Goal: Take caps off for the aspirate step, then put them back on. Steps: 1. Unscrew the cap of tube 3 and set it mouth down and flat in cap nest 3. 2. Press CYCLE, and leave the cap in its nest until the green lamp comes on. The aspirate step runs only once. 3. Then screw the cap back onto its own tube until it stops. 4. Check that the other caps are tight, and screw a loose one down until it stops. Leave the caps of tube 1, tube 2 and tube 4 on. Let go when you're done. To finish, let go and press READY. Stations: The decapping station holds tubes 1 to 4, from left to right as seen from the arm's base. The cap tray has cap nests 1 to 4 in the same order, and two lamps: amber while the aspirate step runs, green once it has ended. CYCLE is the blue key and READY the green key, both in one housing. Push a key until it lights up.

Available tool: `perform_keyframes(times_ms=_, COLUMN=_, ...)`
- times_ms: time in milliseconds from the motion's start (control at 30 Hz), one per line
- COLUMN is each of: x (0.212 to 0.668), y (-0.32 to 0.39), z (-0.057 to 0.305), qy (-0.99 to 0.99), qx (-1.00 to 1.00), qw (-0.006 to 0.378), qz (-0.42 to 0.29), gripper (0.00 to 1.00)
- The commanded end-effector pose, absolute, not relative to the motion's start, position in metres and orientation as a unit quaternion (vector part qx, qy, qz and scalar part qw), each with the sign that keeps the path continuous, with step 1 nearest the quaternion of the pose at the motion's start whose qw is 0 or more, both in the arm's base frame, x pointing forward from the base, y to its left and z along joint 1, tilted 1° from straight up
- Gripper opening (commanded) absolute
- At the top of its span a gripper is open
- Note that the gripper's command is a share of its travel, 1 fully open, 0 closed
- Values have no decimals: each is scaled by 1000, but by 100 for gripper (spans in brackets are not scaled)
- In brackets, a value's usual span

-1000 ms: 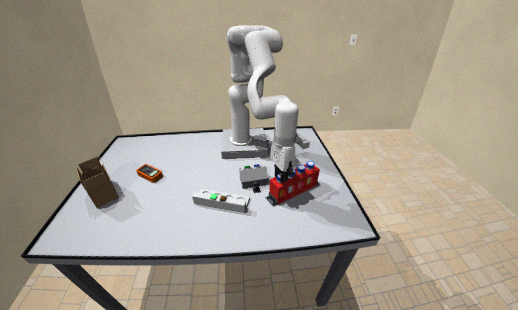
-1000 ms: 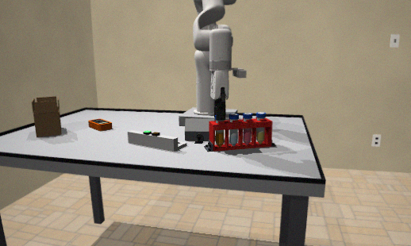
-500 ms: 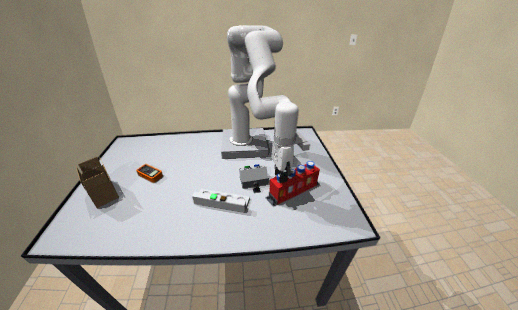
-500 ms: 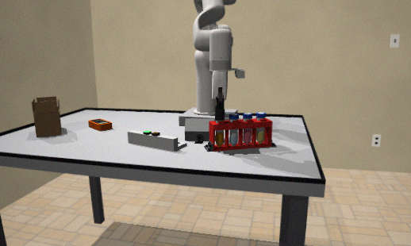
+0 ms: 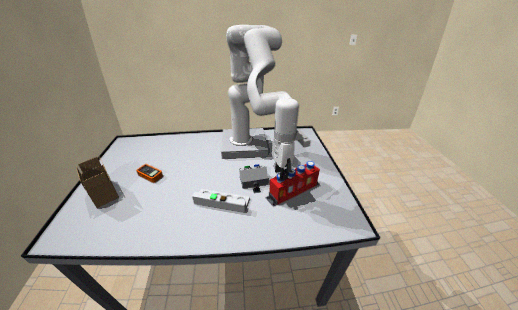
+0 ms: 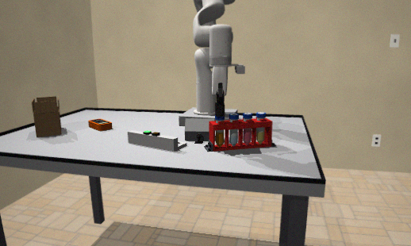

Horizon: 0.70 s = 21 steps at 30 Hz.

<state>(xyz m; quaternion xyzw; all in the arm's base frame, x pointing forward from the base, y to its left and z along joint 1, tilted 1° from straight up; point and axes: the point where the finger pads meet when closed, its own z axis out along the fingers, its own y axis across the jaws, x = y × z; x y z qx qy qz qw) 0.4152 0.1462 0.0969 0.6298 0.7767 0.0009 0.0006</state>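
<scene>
The pincer (image 6: 220, 116) hangs straight down from the white arm (image 5: 286, 117) over the end tube of the red rack (image 6: 241, 136), the leftmost one in the exterior view. Its dark fingers (image 6: 220, 104) reach down to that tube's blue cap (image 5: 281, 176) and hide most of it. They stand about half spread around the cap and pinch nothing; whether they touch the cap's sides cannot be told at this size.

Just beside the pincer, running away from it along the rack, three more blue caps (image 6: 247, 116) sit on their tubes, all four tubes upright in the rack's windows.

Near the pincer, on the side away from those caps, is the grey key housing (image 5: 254, 176) with small green and blue keys on top. A little farther the same way lies the long grey cap tray (image 5: 221, 200), its green lamp (image 6: 147, 132) lit and a dull amber one next to it. No cap can be made out in its nests.

Well apart, past the tray, an orange meter (image 5: 149, 172) and a brown carton (image 5: 98, 182) rest on the table (image 5: 184, 235).
</scene>
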Motion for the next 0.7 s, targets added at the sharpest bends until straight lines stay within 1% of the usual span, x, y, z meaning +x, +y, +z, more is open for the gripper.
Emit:
perform_keyframes(times_ms=0, x=416, y=146, z=111, qy=777, qx=630, qw=-4, qz=6, gripper=46)
perform_keyframes(times_ms=133, x=416, y=146, z=123, qy=777, qx=630, qw=-4, qz=6, gripper=46)
perform_keyframes(times_ms=367, x=416, y=146, z=130, qy=777, qx=630, qw=-4, qz=6, gripper=46)
perform_keyframes(times_ms=400, x=410, y=141, z=130, qy=756, qx=655, qw=-4, qz=6, gripper=0)
perform_keyframes(times_ms=600, x=375, y=109, z=129, qy=756, qx=655, qw=-4, qz=5, gripper=0)
perform_keyframes(times_ms=667, x=374, y=108, z=129, qy=756, qx=655, qw=-4, qz=5, gripper=0)
